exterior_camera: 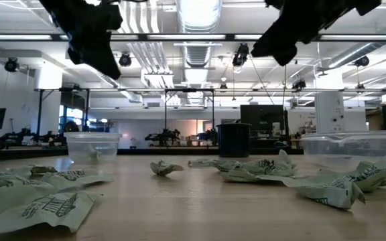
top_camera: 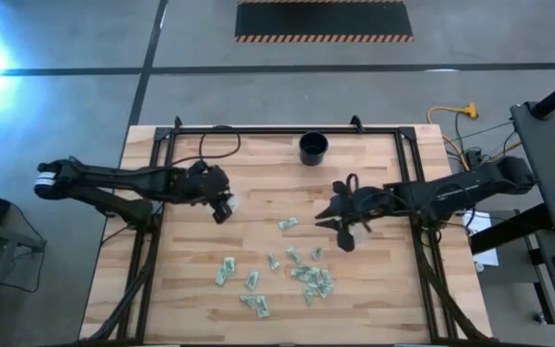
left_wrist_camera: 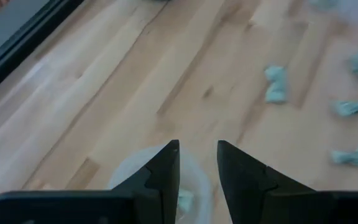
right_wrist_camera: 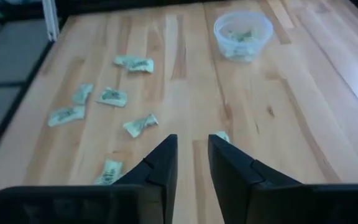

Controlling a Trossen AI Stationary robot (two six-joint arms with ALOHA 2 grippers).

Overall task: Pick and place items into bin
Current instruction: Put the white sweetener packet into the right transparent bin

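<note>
Several small pale green and white packets (top_camera: 311, 280) lie loose on the wooden table, mostly toward its near edge. One of them (right_wrist_camera: 221, 135) lies just past my right gripper's fingers. A clear tub (left_wrist_camera: 138, 177) on the left half of the table holds a packet (left_wrist_camera: 183, 200). My left gripper (left_wrist_camera: 197, 165) hangs over this tub (top_camera: 229, 204), open, with nothing between its fingers. My right gripper (right_wrist_camera: 192, 158) hangs above the table's middle (top_camera: 324, 214), pointing toward the left tub (right_wrist_camera: 242, 34), open and holding nothing.
A black cup (top_camera: 313, 147) stands near the far edge. In the low view a second clear tub (exterior_camera: 347, 144) stands on the right. A black frame (top_camera: 287, 129) runs along the table's far edge and down its sides. Bare wood lies between the packets and the cup.
</note>
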